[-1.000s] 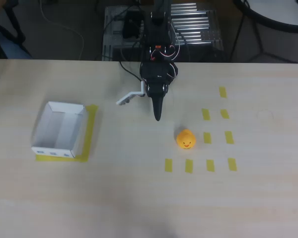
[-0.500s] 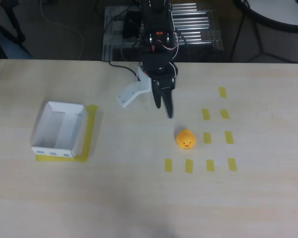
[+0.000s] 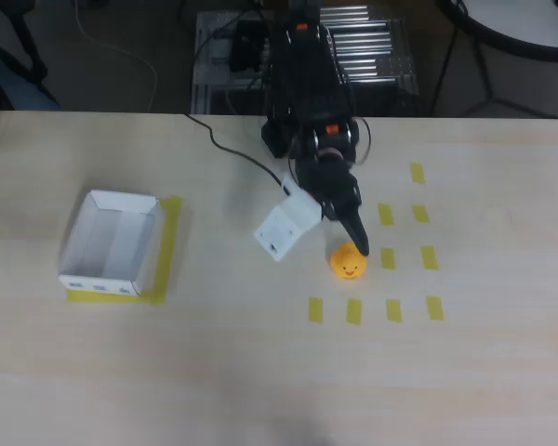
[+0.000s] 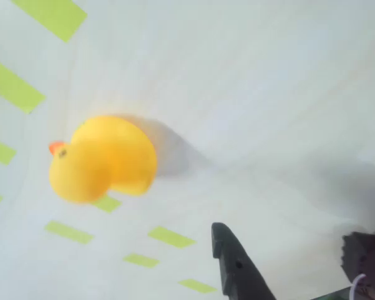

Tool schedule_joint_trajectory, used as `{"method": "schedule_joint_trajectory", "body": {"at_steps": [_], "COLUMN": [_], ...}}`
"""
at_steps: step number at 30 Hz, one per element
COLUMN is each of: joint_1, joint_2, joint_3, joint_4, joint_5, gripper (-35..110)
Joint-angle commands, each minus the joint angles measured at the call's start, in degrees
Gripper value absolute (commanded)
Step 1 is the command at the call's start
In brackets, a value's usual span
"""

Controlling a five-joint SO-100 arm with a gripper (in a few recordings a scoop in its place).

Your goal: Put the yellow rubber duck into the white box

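Duck (image 3: 348, 263) just below open claw (image 3: 321, 237) tip.

This looks like a robotics lab or workroom. A pale wood-grain desk (image 3: 260, 372) carries small yellow tape marks (image 3: 391, 260) laid in rows, as for measured trials. Behind the desk's far edge sit a metal rack (image 3: 363, 46) of silver bars, loose cables (image 3: 121, 46) on a dark floor, and a round white table (image 3: 530, 23) on thin black legs.

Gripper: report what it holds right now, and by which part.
Nothing is held. The gripper is open above the table, its dark finger tip beside the yellow rubber duck; in the wrist view the duck sits free of the fingers.
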Motion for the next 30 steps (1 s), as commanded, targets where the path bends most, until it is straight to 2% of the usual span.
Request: {"method": "schedule_joint_trajectory", "body": {"at_steps": [1,16,18,21,30], "joint_1": [-2.0,-4.3,-4.8,-5.2,-5.7], "joint_2": [-7.8,-23.5,-24.0,-25.0,-25.5], "joint_3": [-12.2,-22.9,-22.9,-24.1,-25.7], "joint_4": [-0.2,-2.2,-2.9,-3.5,-2.9], "joint_5": [0.8,2.9,3.2,5.4,6.2], "gripper": [51,40,31,0,0]}}
